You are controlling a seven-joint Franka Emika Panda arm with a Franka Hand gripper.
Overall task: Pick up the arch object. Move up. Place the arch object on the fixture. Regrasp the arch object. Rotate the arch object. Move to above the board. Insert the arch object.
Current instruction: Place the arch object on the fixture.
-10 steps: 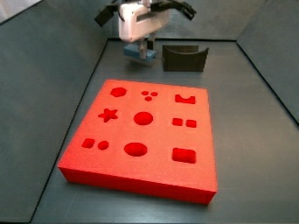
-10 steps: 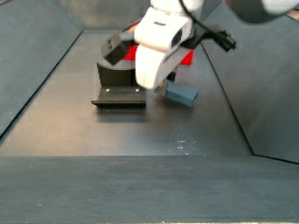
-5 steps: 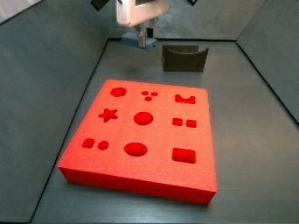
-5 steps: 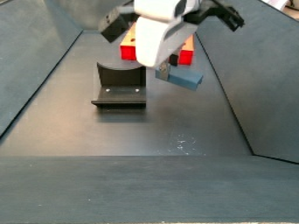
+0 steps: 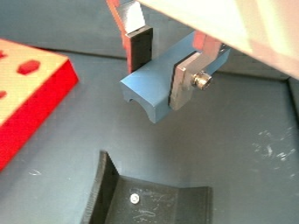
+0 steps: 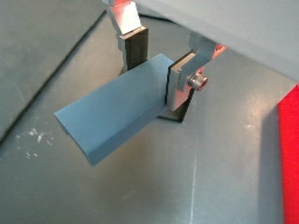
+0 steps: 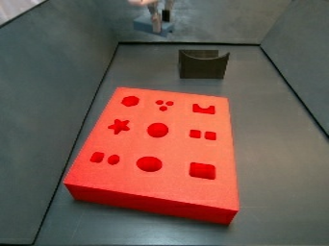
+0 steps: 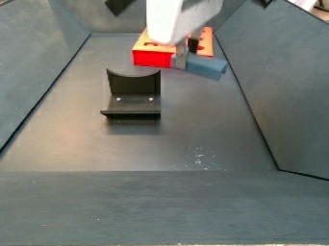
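My gripper [image 5: 163, 70] is shut on the arch object [image 5: 149, 87], a pale blue-grey block whose curved notch shows on one end. Both wrist views show the silver fingers [image 6: 181, 83] clamping the arch object [image 6: 111, 114] across its sides. It hangs well above the floor. In a side view the gripper [image 8: 190, 43] reaches in from the top edge with the arch object [image 8: 206, 67] beside and above the fixture [image 8: 131, 93]. The dark fixture [image 7: 202, 62] stands beyond the far end of the red board [image 7: 161, 144]. The gripper [image 7: 157, 17] is almost out of that view.
Grey sloping walls [image 7: 64, 58] enclose the dark floor [image 8: 167, 144] on both sides. The board's edge [image 5: 24, 96] lies to one side of the hanging block, and the fixture [image 5: 146, 199] stands on the floor below it.
The gripper has risen steadily with the arch object, lifting it from the floor beside the fixture to high above it. Board and fixture have not moved.
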